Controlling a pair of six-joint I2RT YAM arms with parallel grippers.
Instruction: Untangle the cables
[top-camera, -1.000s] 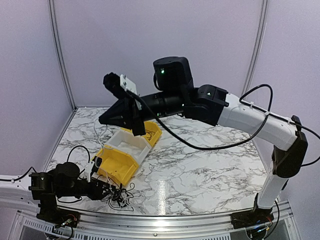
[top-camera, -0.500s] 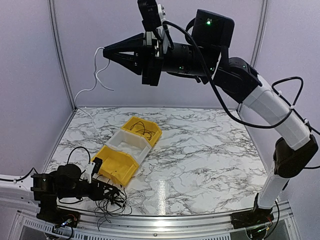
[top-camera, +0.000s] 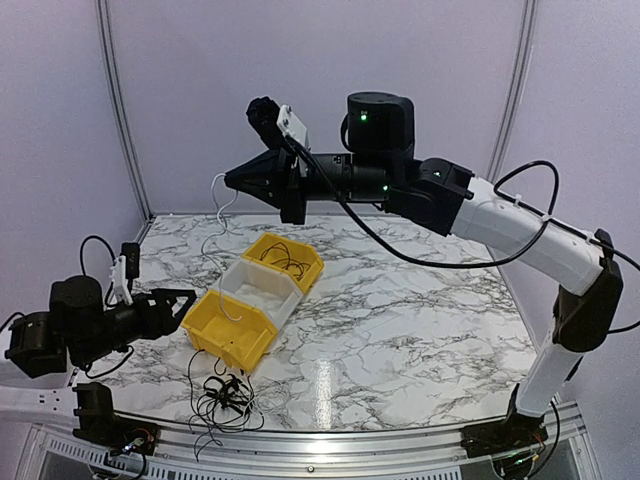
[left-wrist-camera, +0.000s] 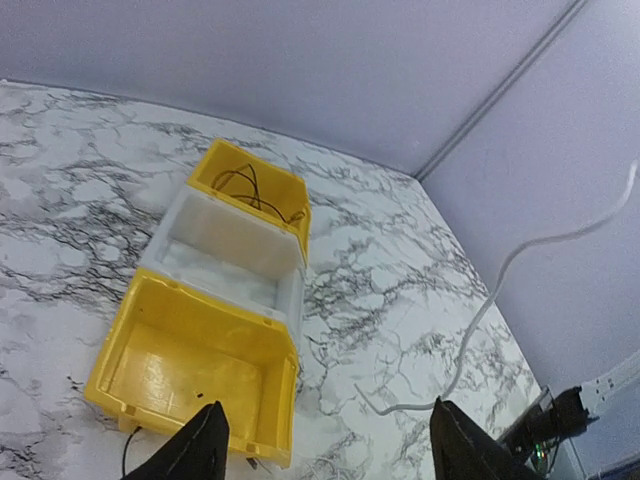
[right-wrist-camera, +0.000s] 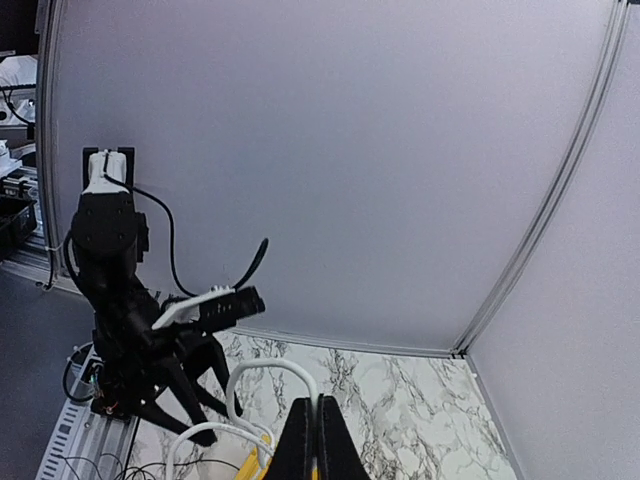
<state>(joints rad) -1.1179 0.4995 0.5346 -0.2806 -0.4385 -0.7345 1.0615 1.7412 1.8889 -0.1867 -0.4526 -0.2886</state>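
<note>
A loose tangle of thin black cables (top-camera: 225, 395) lies on the marble table near the front edge. My right gripper (top-camera: 230, 182) is high above the table's left side and shut on a white cable (top-camera: 215, 235). That cable hangs down toward the bins, and its lower end dangles free. In the right wrist view the shut fingers (right-wrist-camera: 318, 402) pinch a loop of the white cable (right-wrist-camera: 270, 368). My left gripper (top-camera: 188, 297) is open and empty, raised left of the bins. In the left wrist view its jaws (left-wrist-camera: 328, 410) stand wide apart, with the white cable (left-wrist-camera: 497, 292) hanging to their right.
Three bins stand in a diagonal row: a near yellow bin (top-camera: 215, 335), a white bin (top-camera: 285, 300) and a far yellow bin (top-camera: 310, 262) holding thin black cables (top-camera: 285, 262). The grey booth walls close off the back and sides.
My right gripper rose high with the white cable, then came partway down. My left gripper left the black tangle, lifted, drew back left and now stands open.
</note>
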